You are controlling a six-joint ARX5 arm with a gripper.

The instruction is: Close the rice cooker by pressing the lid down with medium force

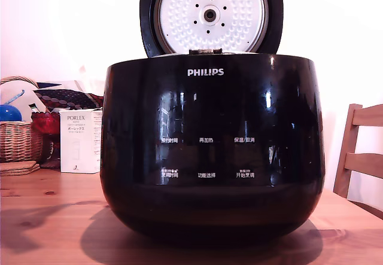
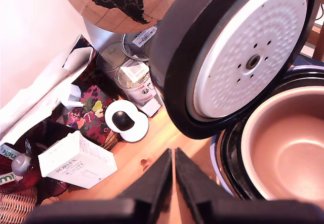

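The glossy black rounded rice cooker (image 1: 212, 151) sits on the wooden surface (image 1: 48, 217), its round hinged lid (image 1: 210, 15) upright, dimpled silver-white underside showing. Beside the lid, the black tapered fingers (image 2: 173, 183) are pressed together, empty.

My gripper (image 2: 173, 155) shows only in the wrist view: two black fingers (image 2: 157, 181), tips pressed together with just a thin seam between them, nothing held. They widen back toward the blurred black base at the frame edge. Not touching anything; arm and gripper are out of sight in the exterior view.
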